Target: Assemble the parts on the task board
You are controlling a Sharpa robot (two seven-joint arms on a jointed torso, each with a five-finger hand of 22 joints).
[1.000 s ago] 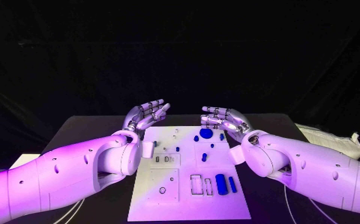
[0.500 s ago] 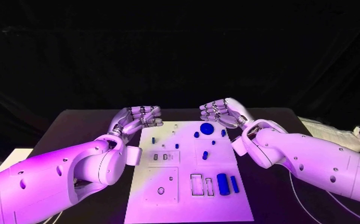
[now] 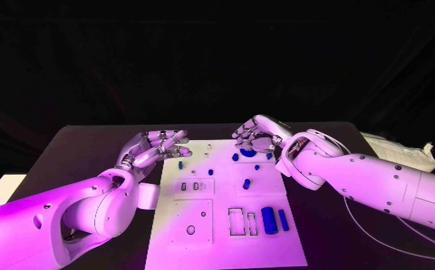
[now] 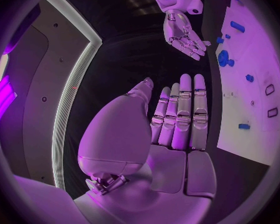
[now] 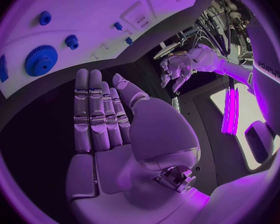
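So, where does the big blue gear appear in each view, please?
Head view: the big blue gear lies at the far end of the task board, partly hidden by the right hand.
Left wrist view: the gear is on the board, close to the right hand's fingertips.
Right wrist view: the gear is on the board, beyond that hand's own fingertips.
Shared landmark: the white task board.

We see a black table (image 3: 90, 141) under violet light, and behind it a black curtain (image 3: 217, 50) hangs in soft folds (it covers the whole backdrop). Right of the table lies a pale crumpled cloth (image 3: 399, 149).
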